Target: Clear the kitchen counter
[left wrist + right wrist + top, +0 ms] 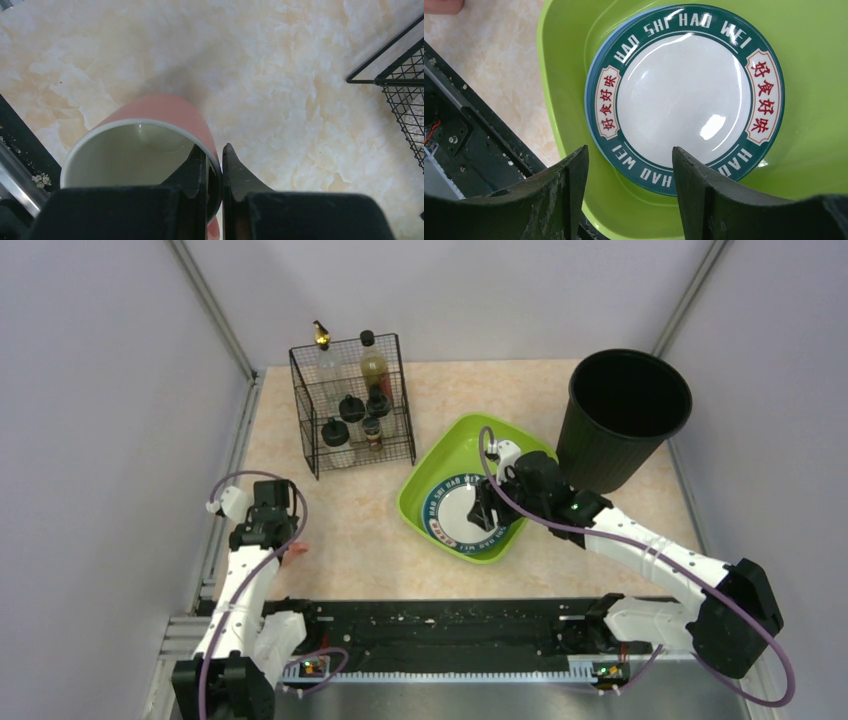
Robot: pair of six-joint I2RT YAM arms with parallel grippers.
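The tabletop [350,535] is a flat, rectangular slab in beige-peach with a faint marbled stone pattern (paler cloudy patches show close up). It lies level across the middle of the top view. It fills most of the left wrist view and shows at the upper left of the right wrist view.

Bright even light, soft shadows on kitchen counter [300,75], glare on plate [684,100]

High rear view of kitchen counter [350,535]; wrist views close, downward.
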